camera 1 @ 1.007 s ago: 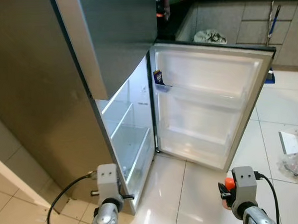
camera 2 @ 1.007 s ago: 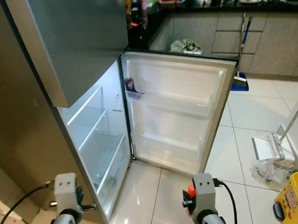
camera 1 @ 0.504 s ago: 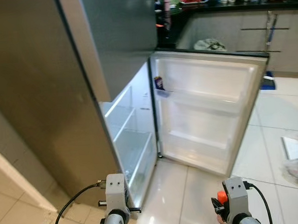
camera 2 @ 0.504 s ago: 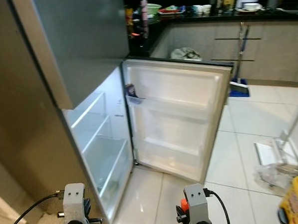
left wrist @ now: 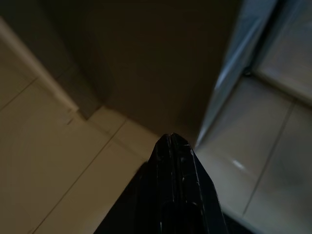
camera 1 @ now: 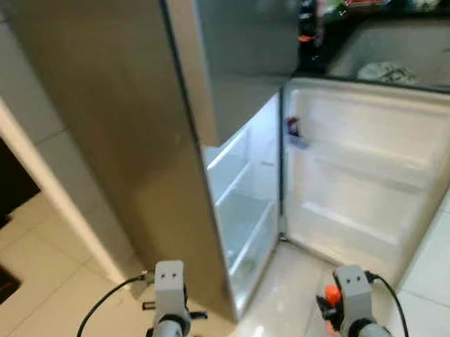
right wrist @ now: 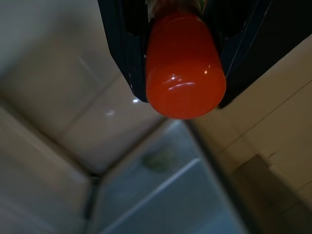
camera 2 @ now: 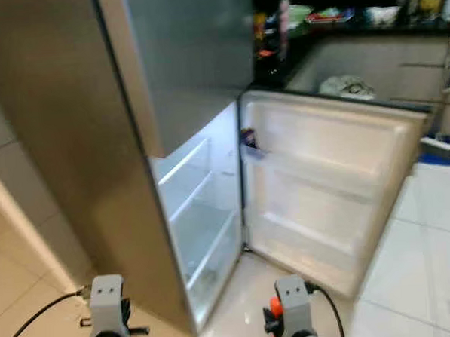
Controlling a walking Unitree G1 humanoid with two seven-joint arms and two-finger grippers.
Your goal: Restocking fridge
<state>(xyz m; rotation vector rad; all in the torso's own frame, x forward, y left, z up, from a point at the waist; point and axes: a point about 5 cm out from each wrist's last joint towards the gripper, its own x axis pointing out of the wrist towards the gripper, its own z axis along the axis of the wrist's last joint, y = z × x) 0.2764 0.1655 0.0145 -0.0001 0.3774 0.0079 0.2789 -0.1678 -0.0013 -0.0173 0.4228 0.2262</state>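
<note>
Right gripper [right wrist: 183,95] low at frame bottom, fingers clamped on an orange-capped bottle [right wrist: 185,68], cap pointing toward the fridge's lower shelves. Left gripper [left wrist: 174,146] pressed together, empty, hanging over the tiled floor [camera 1: 42,276] beside the fridge [camera 1: 133,143] side wall. Beyond: lower fridge door [camera 1: 376,168] swung wide open, lit shelves [camera 1: 242,213] bare, small dark packet [camera 1: 291,126] in the top door bin. Dark kitchen counter [camera 2: 338,19] behind, blurred.
</note>
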